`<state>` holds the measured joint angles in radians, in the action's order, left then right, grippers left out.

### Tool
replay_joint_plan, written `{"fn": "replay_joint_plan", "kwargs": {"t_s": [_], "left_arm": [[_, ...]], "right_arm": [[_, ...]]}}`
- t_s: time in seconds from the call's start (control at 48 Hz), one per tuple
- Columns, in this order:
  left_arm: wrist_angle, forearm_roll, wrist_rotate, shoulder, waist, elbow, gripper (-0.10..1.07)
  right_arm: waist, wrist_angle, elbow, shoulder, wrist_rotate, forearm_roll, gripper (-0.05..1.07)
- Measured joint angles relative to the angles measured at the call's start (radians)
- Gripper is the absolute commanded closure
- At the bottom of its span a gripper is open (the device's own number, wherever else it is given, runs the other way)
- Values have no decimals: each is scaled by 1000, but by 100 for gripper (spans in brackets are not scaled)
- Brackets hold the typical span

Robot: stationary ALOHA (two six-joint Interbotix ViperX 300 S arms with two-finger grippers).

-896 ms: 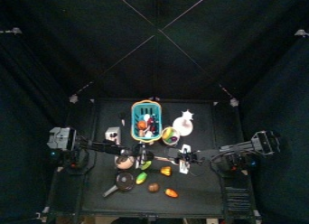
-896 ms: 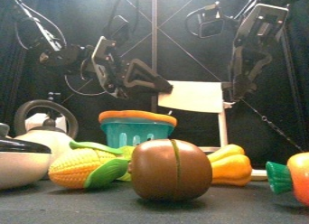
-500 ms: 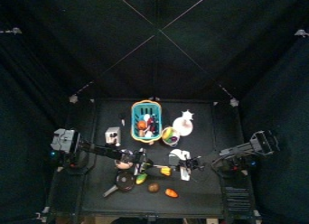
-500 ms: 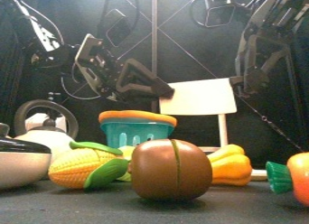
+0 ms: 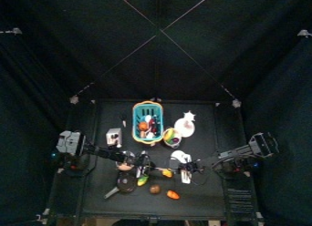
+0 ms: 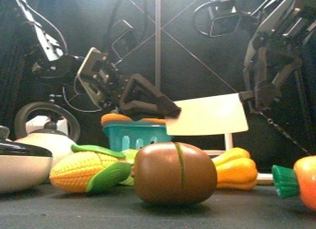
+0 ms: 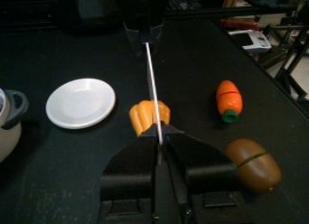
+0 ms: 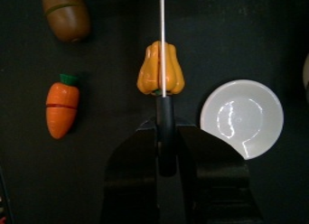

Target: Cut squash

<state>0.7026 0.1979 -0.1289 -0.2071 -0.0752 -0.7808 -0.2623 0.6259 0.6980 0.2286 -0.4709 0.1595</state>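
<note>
The orange ribbed squash [image 7: 148,115] lies on the black table, directly under a thin white knife blade [image 6: 208,115] that both wrist views show edge-on. It also shows in the right wrist view [image 8: 162,67] and in the front view [image 6: 235,168]. My left gripper [image 7: 154,128] is shut on one end of the blade. My right gripper [image 8: 161,106] is shut on the other end. In the front view the blade hangs tilted a little above the squash, between the left gripper [image 6: 167,105] and the right gripper [image 6: 253,96].
A white plate [image 7: 82,101] lies beside the squash. A carrot [image 7: 229,98] and a brown potato [image 7: 254,162] lie on its other side. Corn [image 6: 92,170], a kettle [image 6: 43,131] and a teal basket [image 6: 136,134] stand nearby.
Both grippers have come down and forward with the white blade. It now hangs lower and tilted, closer above the squash.
</note>
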Motion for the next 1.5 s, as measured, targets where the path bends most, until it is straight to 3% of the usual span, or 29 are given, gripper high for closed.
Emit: {"fn": "replay_joint_plan", "kwargs": {"t_s": [1.5], "left_arm": [[-2, -51, -2, -58, -17, 14, 49]], "right_arm": [[8, -35, 21, -44, 2, -25, 76]]}}
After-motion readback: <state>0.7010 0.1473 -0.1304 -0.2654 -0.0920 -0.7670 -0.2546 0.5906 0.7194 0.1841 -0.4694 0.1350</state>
